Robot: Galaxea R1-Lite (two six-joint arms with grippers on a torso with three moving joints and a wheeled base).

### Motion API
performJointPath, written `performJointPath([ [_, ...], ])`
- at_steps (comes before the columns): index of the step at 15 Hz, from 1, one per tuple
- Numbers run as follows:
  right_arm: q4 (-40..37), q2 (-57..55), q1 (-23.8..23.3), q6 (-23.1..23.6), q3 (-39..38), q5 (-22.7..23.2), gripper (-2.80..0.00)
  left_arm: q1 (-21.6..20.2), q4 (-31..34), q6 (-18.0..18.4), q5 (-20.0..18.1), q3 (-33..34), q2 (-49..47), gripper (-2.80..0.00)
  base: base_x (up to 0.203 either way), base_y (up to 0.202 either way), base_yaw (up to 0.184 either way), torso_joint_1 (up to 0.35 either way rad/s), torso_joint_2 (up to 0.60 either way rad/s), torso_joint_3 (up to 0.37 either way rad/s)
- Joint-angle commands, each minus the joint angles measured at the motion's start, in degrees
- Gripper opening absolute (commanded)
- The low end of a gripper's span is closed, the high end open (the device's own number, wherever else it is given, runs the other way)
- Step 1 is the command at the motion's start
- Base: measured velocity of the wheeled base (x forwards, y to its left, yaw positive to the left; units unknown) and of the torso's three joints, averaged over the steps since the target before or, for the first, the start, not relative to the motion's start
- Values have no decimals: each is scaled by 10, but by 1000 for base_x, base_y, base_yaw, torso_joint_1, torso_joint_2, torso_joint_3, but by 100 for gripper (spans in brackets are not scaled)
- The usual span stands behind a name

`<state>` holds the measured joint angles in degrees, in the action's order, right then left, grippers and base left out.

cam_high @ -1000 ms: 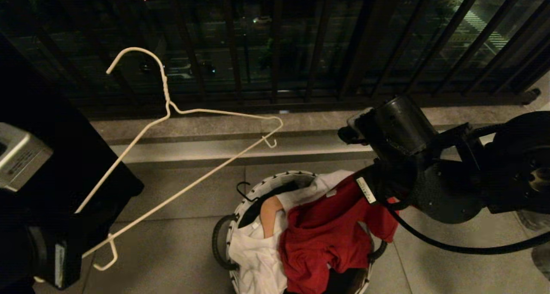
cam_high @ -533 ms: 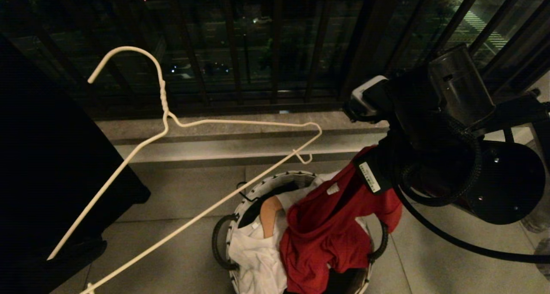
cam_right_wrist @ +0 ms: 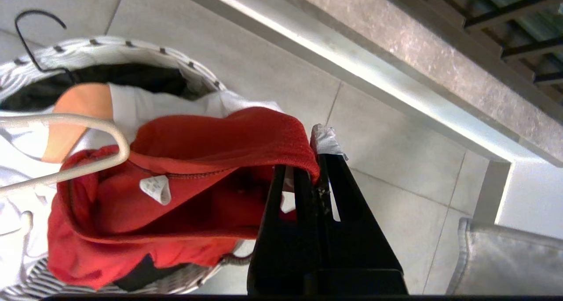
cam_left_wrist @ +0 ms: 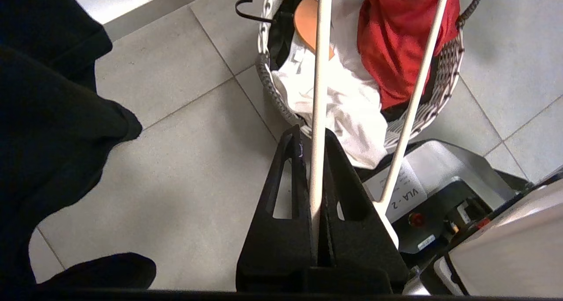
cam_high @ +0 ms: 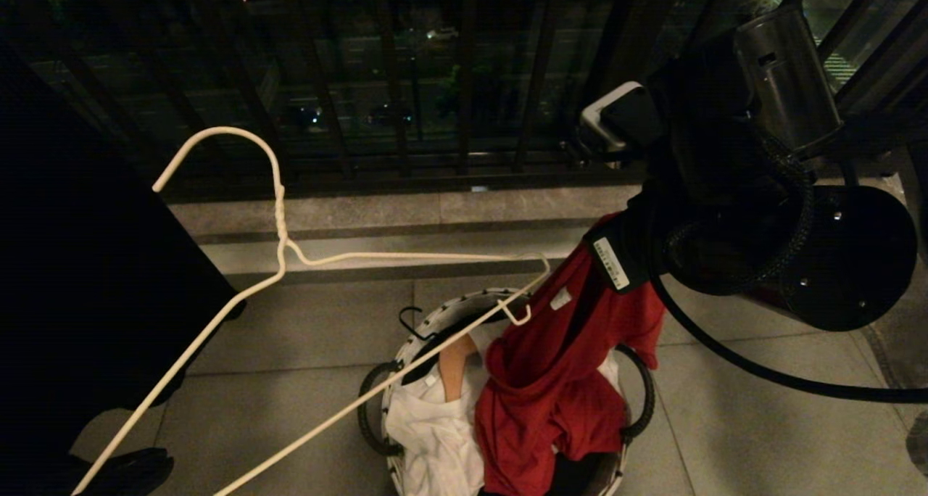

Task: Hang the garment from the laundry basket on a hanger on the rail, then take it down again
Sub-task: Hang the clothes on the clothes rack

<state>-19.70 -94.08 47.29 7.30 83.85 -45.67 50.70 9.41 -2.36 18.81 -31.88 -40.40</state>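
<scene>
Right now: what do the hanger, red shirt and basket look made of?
hanger: thin wire, likely metal with a smooth white coat; twisted neck.
red shirt: soft knit fabric, matte; ribbed collar, limp folds.
basket: woven wall, black-and-white rim; fibre unclear.

Laundry basket cut off at bottom edge

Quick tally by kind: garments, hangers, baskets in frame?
Garments: 3, a red T-shirt, a white T-shirt, a black garment
Hangers: 2, a white wire hanger, a wooden hanger in the basket
Baskets: 1, the laundry basket
Total: 6
</scene>
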Motion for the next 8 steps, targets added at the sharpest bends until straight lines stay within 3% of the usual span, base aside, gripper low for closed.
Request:
performJointPath([
  [1, 0, -12, 0, 1, 11, -2, -280, 7, 1, -2, 1, 7, 0, -280, 0, 0, 0, 0, 0, 0],
  [4, 0, -24, 0, -1, 29, 1, -280, 44, -1, -18, 2, 7, 0, -280, 0, 0, 0, 0, 0, 0],
  [8, -1, -31, 0, 8, 46, 2, -280, 49, -3, -22, 2, 17, -22, -280, 0, 0, 0, 0, 0, 0],
])
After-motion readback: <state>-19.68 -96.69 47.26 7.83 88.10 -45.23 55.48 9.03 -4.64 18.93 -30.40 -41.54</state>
